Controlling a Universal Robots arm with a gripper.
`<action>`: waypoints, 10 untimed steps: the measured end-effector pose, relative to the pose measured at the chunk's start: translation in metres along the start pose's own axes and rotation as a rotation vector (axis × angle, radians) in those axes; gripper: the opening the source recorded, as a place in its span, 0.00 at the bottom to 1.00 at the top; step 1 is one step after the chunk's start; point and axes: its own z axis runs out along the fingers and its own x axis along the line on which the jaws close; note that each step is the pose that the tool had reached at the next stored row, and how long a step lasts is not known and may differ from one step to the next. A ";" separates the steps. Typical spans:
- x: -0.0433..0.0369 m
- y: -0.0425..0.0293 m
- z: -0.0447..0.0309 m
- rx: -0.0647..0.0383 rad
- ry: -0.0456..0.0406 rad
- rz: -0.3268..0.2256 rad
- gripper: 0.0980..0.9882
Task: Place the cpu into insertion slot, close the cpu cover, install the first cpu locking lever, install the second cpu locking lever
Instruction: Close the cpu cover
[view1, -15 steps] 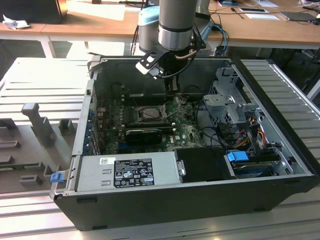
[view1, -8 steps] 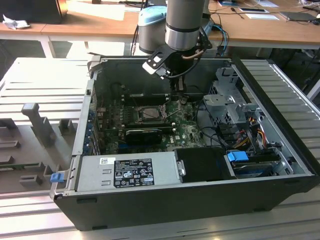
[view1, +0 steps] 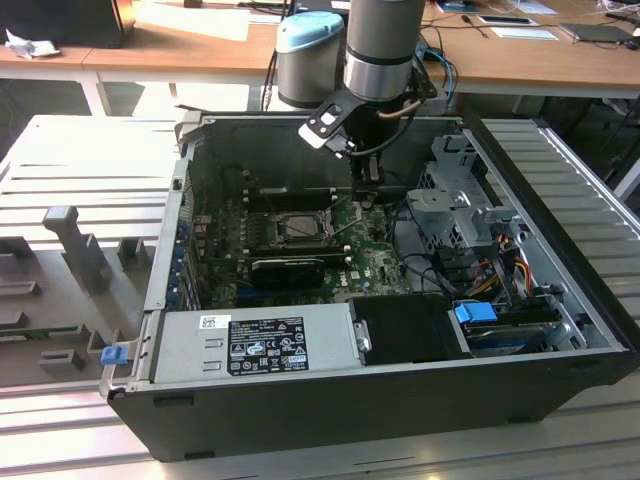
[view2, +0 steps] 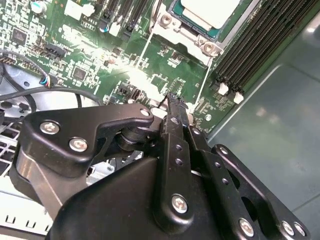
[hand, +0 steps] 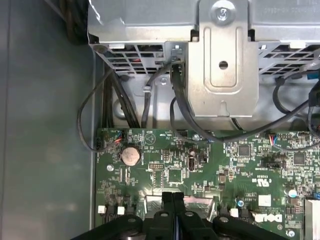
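- The claw (view1: 368, 192) hangs low inside the open computer case (view1: 560, 300), close above the green motherboard (hand: 210, 170). Its two black fingers (view2: 176, 131) are pressed together with nothing between them, which suits poking or hooking something thin rather than carrying a part.
- The cpu (view2: 212, 11) is not in the claw. It lies a little way ahead of the fingertips with its pale metal face up, and it looks seated in the insertion slot (view2: 201, 44), whose grey rim and screws frame it.
- I cannot tell whether the cpu cover is down over the chip.
- A thin wire rod (view2: 202, 87), probably one of the locking levers, runs from the corner of the slot back toward the claw and ends just beside the fingertips. A second rod (view2: 142, 47) runs off the other corner, further from the tips. The claw is nearest to the first rod, though contact is not clear.
- Black memory slots (view2: 255, 35) lie alongside the socket, well clear of the fingers.
- On the claw's far side from the socket are a coin battery (hand: 131, 155), loose black cables (hand: 150, 90) and a metal drive-cage bracket (hand: 222, 75). These leave little room, which probably explains the steep approach from above.
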 end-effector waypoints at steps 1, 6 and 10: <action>0.0000 0.0007 0.0000 0.000 0.0000 0.000 0.01; -0.0001 0.0080 0.0004 0.000 -0.0003 0.000 0.01; -0.0002 0.0135 0.0012 0.000 -0.0001 0.000 0.01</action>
